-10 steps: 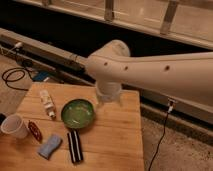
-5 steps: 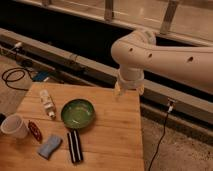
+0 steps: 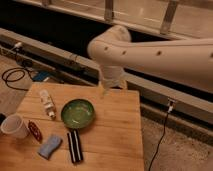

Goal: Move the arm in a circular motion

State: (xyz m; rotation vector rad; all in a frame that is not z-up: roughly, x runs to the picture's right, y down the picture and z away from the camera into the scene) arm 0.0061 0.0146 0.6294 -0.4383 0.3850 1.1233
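Count: you have one arm (image 3: 150, 52), one green bowl (image 3: 78, 112), one white cup (image 3: 14, 126), one small white bottle (image 3: 47, 102), one blue sponge (image 3: 49, 146), one dark striped bar (image 3: 75, 146) and one small red-brown item (image 3: 35, 131) on one wooden table (image 3: 117, 130).

Arm: it reaches in from the right edge, cream-white, with dark round holes along its thick segment, bending down at a rounded elbow over the table's far edge.

Gripper: the gripper (image 3: 111, 89) hangs at the end of the downward segment, high above the far edge of the table (you cannot tell from here how its pincer stands).

Edges: the cup sits at the left border of the view, and the sponge and bar lie near the table's front edge.

Room: the right half of the tabletop is bare wood; beyond its right edge is floor with a thin cable (image 3: 162, 135).

Change: half a second ago the elbow stood farther right, off the table's far corner; you now see it swung left, nearer the bowl. The tabletop items lie where they lay.
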